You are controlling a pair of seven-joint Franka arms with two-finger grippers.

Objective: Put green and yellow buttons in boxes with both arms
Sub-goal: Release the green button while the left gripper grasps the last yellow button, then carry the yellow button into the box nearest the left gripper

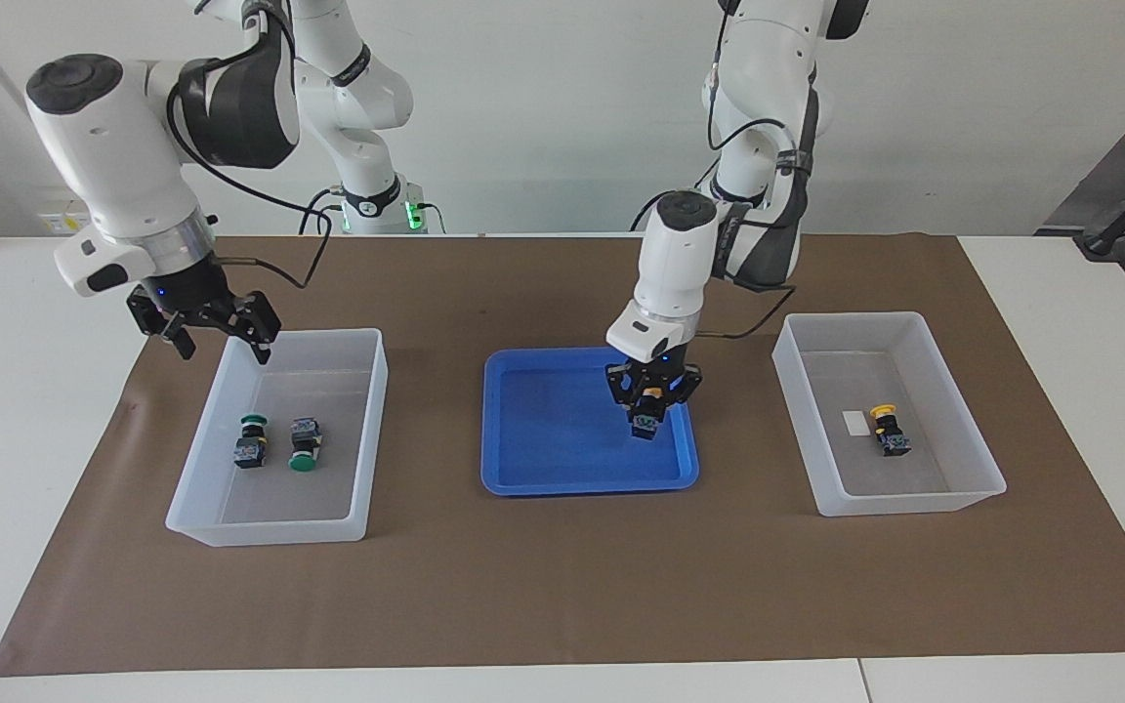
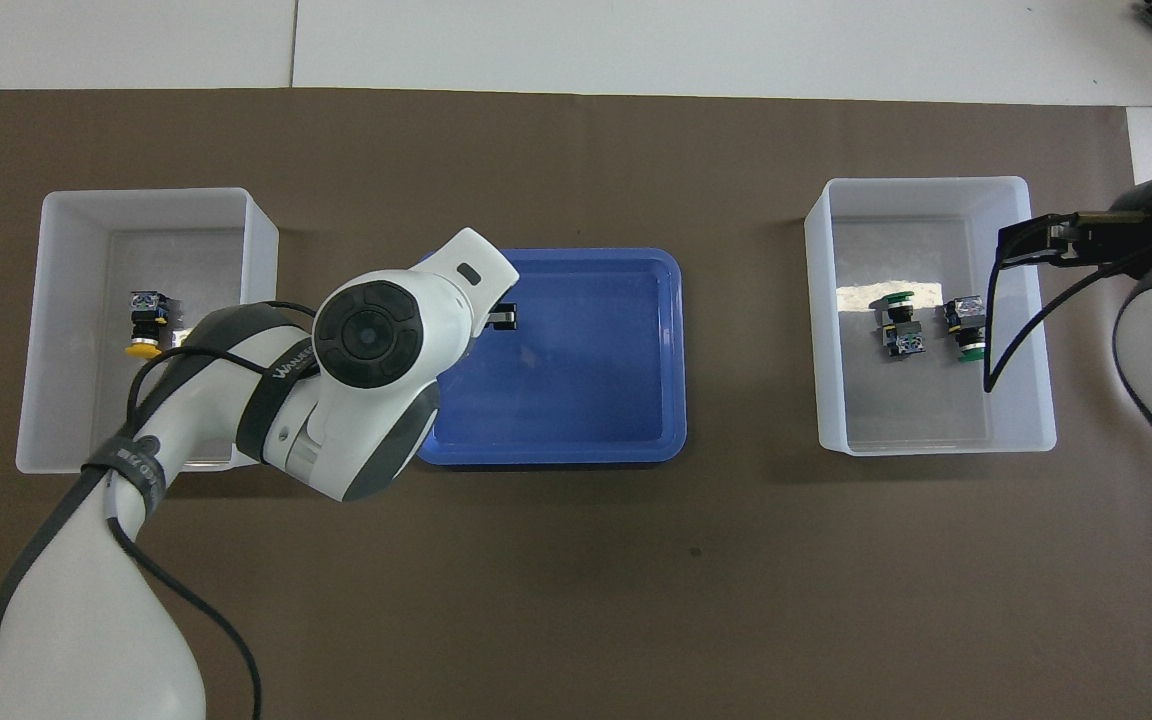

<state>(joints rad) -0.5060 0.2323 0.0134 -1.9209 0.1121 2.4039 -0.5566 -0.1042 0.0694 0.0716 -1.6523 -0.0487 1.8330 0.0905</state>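
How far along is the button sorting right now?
Done: two green buttons lie in the box at the right arm's end, one yellow button in the other box. In hand: the left pincer holds the last yellow button over the blue tray. Left: boxing it. The right pincer hangs open.

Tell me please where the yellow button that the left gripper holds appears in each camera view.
Facing view: the held yellow button is in the shut left gripper, over the blue tray's edge toward the left arm's end.
Overhead view: not visible; the left arm covers it.
Shared landmark: the blue tray at the middle of the mat.
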